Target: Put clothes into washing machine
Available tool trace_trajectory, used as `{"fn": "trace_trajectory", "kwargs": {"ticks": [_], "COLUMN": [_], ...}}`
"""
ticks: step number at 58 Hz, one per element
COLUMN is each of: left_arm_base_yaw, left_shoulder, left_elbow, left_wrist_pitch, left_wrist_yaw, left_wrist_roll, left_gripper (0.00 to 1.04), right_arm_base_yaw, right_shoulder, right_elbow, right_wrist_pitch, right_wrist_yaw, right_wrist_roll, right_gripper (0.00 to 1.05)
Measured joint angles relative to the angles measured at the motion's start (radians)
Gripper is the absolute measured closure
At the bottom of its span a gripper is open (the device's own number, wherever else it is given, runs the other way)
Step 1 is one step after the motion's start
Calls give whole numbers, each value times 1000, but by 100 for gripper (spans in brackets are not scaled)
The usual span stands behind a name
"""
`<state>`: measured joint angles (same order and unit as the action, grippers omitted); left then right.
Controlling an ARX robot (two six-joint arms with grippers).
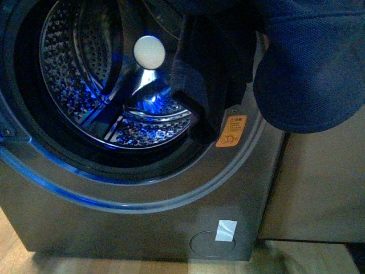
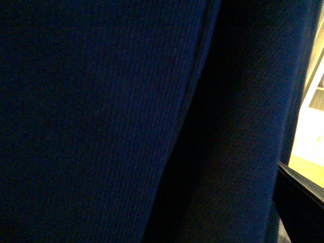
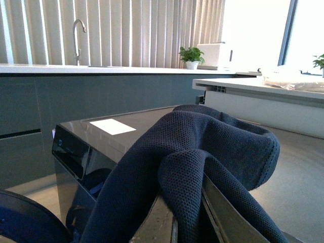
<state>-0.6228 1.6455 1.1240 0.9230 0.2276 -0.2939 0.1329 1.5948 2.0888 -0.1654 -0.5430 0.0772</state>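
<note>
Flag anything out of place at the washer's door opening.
The clothes hang askew over the porthole's upper right rim. One fold hangs in the mouth in front of the drum, while a big bulge sits outside the washing machine.

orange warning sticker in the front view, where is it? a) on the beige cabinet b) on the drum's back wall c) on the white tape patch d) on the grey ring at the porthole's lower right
d: the orange warning sticker sits on the washing machine, on its grey ring at the porthole's lower right, just under the hanging navy garment.
</note>
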Motion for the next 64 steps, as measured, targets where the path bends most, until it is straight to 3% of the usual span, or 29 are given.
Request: {"fn": "trace_trajectory", "kwargs": {"ticks": [11,29,36,53,64], "left_arm_base_yaw": [-38,-139,-147,-125,-132], "left_shoulder": [35,94,138,177,208], "left_elbow": [81,297,413,534,596], "left_wrist_pitch": [4,-111,-194,-198,-223], "left_wrist_yaw": [-11,-132,-223,-543,-610], "left_wrist_roll": [-38,-13,50,44,39], "left_gripper": [7,7,7,7,7], "right_arm_base_yaw": [0,-1,-1,-1,-1], "right_shoulder": [0,-2,-3,-3,-3], "right_elbow": [0,0,0,0,0], "right_wrist_pitch": [0,2,3,4,4], "right_wrist_yaw": [0,3,3,3,3], "right_wrist_roll": [0,0,0,0,0], "right_gripper": [99,99,99,99,99]}}
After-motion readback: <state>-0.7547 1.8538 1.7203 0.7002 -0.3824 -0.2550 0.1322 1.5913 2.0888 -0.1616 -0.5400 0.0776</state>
